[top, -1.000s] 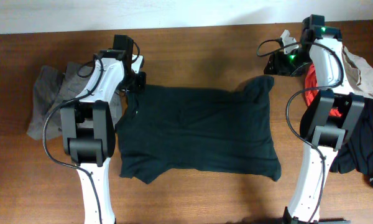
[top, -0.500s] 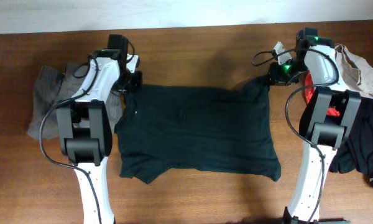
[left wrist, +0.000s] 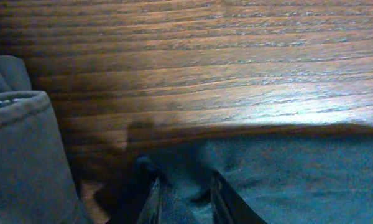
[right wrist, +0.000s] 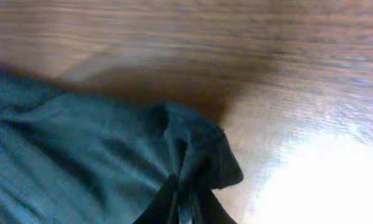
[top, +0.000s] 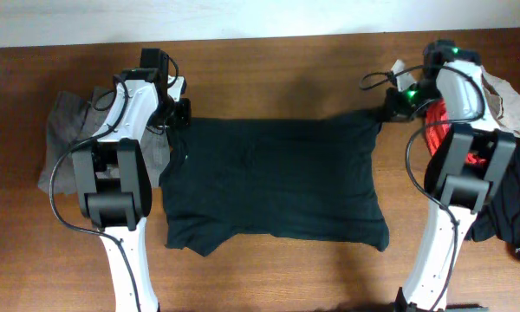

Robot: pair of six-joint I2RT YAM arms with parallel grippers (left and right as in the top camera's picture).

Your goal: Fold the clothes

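Observation:
The clothes' main piece, a black T-shirt [top: 273,182], lies spread flat mid-table, its far edge pulled taut between both arms. My left gripper [top: 178,117] holds the far left corner. In the left wrist view its fingers [left wrist: 154,200] have dark fabric [left wrist: 286,174] bunched between them, the gripper [left wrist: 185,202] shut on it. My right gripper [top: 383,113] is at the far right corner. In the right wrist view the gripper [right wrist: 183,208] is shut on a gathered fold of the T-shirt [right wrist: 199,155].
Grey trousers [top: 65,139] lie crumpled left of the left arm and show in its wrist view [left wrist: 18,155]. A heap of red [top: 438,121], beige [top: 511,104] and black [top: 511,208] garments sits at the right edge behind the right arm.
The right gripper came down onto the shirt's far right corner, shut on it and drew it rightward. The left gripper shifted slightly left. The far edge now runs straighter.

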